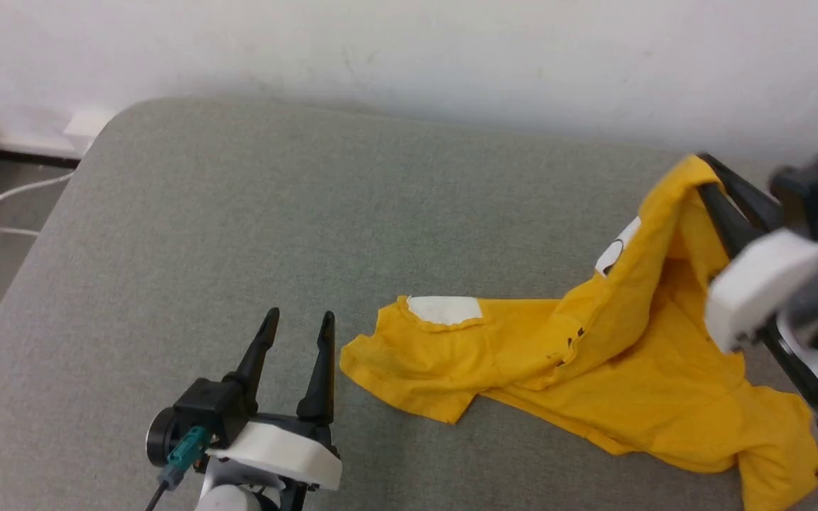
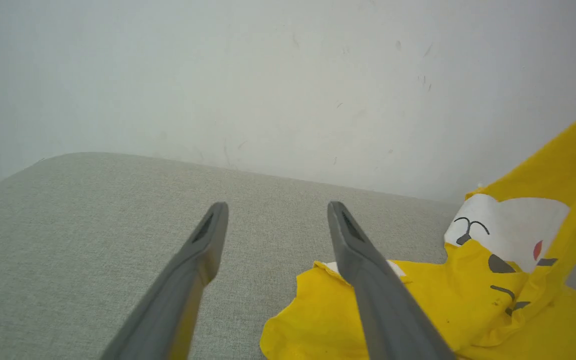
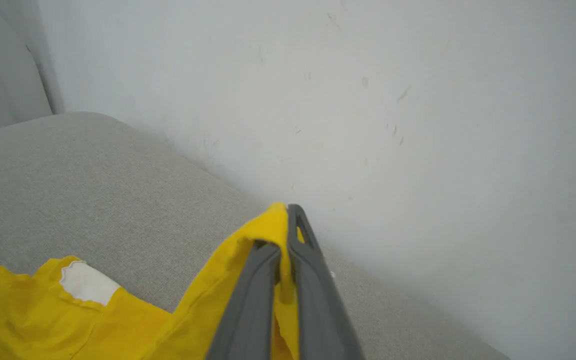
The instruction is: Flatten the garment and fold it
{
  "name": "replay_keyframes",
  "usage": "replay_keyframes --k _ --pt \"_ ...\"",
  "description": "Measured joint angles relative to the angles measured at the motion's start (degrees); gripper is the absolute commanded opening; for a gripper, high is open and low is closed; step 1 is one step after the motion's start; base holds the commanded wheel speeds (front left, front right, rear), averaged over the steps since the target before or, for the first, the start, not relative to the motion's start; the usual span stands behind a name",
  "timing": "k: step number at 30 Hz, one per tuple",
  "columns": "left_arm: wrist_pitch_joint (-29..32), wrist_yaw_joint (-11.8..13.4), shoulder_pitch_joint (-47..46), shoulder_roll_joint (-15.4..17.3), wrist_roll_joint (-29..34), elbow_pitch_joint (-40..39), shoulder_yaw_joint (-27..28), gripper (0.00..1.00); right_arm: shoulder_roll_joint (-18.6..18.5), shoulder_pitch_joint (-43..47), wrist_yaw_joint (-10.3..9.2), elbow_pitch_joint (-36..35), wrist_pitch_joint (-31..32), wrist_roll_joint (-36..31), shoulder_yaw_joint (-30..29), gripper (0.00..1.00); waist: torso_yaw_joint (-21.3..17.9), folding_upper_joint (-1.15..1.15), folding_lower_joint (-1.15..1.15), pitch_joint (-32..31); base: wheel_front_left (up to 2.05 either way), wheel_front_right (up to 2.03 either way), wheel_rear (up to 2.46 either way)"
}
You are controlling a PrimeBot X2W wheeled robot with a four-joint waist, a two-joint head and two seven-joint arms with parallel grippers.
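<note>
My right gripper clamped on garment's raised edge; my left gripper spread wide, empty, garment just to its right.

Your head camera looks forward and down from high up onto a grey padded surface, with a white wall across the top of its picture. Your left wrist camera sits low and close to that surface and faces the wall along the left gripper. Your right wrist camera rides higher, close behind the right gripper, and is turned toward the same wall. All three views share the wall, the padded surface and the yellow garment. The head view takes in both wrist views' ground.
</note>
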Motion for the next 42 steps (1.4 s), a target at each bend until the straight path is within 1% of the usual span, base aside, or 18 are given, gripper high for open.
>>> replay_keyframes --k 3,9,11,15,18,20,22,25,26,27,28,31,33,38,42 --pt "0.00 0.02 -1.04 0.01 -0.54 -0.01 -1.23 1.00 0.02 -8.37 0.01 7.49 -1.15 -0.18 4.45 0.00 1.19 0.00 0.01 1.49 0.00 0.00 0.00" --pt "0.00 0.59 -4.26 -0.02 -2.22 -0.14 -4.86 1.00 -0.76 -25.89 0.01 26.51 -6.15 -2.60 10.22 0.00 4.45 0.00 0.02 4.74 0.00 0.00 0.00" --pt "0.00 1.13 -5.11 -0.02 -3.37 -0.38 -6.24 1.00 -0.70 -30.95 0.01 32.79 -8.99 -3.53 10.72 0.00 5.73 0.00 0.01 5.96 0.00 0.00 0.00" --pt "0.00 2.14 -6.39 -0.02 -5.26 -0.58 -8.67 1.00 -0.55 -39.66 0.02 43.92 -15.17 -7.61 11.18 0.00 8.45 0.00 0.02 8.39 0.00 0.00 0.00" --pt "0.00 2.71 -7.21 -0.01 -6.22 -0.71 -10.16 1.00 -0.22 -44.12 0.02 51.61 -19.90 -11.80 10.29 0.00 10.50 0.00 0.02 10.16 0.00 0.00 0.00" --pt "0.00 3.05 -7.76 -0.01 -7.02 -0.75 -10.94 1.00 0.01 -45.79 0.01 56.69 -21.91 -14.22 10.01 0.00 11.78 0.00 0.02 11.30 0.00 0.00 0.00" --pt "0.00 3.38 -8.19 -0.01 -7.49 -0.87 -11.55 1.00 0.35 -46.48 0.01 62.04 -22.56 -15.97 10.56 0.00 12.96 0.00 0.01 12.39 0.00 0.00 0.00" --pt "0.00 3.70 -8.40 -0.01 -7.80 -0.91 -11.98 1.00 1.29 -46.47 0.02 69.94 -21.16 -16.03 11.56 0.00 14.47 0.00 0.02 13.81 0.00 0.00 0.00" --pt "0.00 3.74 -8.41 0.00 -7.93 -0.89 -12.00 1.00 1.55 -46.44 0.02 72.07 -20.87 -15.80 12.05 0.44 14.87 0.00 0.02 14.21 0.00 0.00 0.00" --pt "0.00 3.82 -8.42 -0.01 -7.98 -0.88 -12.00 1.00 1.82 -46.42 0.02 73.96 -20.47 -15.46 12.38 0.44 15.23 0.00 0.02 14.57 0.00 0.00 0.00" --pt "0.00 4.00 -8.42 -0.01 -7.98 -0.86 -11.94 1.00 2.05 -46.43 0.02 75.54 -20.38 -15.11 12.35 1.00 15.50 0.00 0.02 14.87 0.00 0.00 0.00" --pt "0.00 4.05 -8.42 0.00 -7.82 -0.62 -11.45 1.00 3.16 -46.36 0.02 79.49 -19.64 -12.80 12.36 1.00 15.68 0.00 0.02 15.14 0.00 0.00 0.00" --pt "0.00 4.05 -8.42 0.00 -7.28 -0.52 -10.87 1.00 3.97 -46.36 0.02 80.87 -20.23 -11.35 13.02 1.00 15.43 0.00 0.00 14.88 0.00 0.00 0.00" --pt "0.00 3.87 -8.32 0.00 -5.31 -0.19 -8.28 1.00 5.27 -46.34 0.02 81.42 -25.49 -6.49 15.16 1.00 13.88 0.00 0.00 13.40 0.00 0.00 0.00" --pt "0.00 2.92 -7.58 0.01 -3.49 -0.01 -5.72 1.00 5.65 -45.29 0.02 79.85 -30.37 -1.19 17.16 1.00 11.80 0.00 0.00 11.27 0.00 0.00 0.00"
